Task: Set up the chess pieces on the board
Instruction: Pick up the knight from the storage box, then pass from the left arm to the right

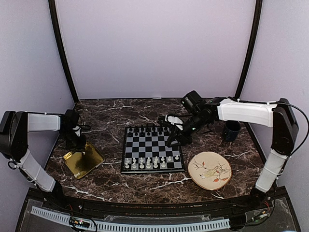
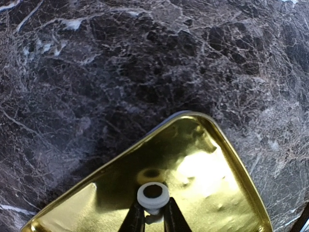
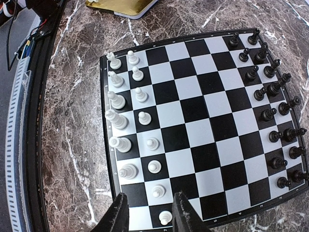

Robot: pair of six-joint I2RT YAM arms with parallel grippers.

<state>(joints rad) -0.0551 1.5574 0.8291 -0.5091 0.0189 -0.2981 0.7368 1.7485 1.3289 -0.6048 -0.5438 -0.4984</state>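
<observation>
In the left wrist view my left gripper [image 2: 153,207] is shut on a small white chess piece [image 2: 153,194], base towards the camera, just above the gold tray [image 2: 212,193]. From above, that gripper [image 1: 78,144] hangs over the tray's far corner. The board [image 1: 153,140] lies mid-table, with white chess pieces [image 1: 148,163] along its near two rows and black ones [image 1: 145,128] along the far edge. Over the board's right side my right gripper [image 3: 149,212] stands open and holds nothing. A white pawn [image 3: 165,217] shows on the board below the gap between its fingers.
A patterned plate [image 1: 209,170] lies right of the board. A dark mug [image 1: 232,130] stands at the back right beneath the right arm. The gold tray [image 1: 84,159] sits left of the board. The marble table ends at a black rail in front.
</observation>
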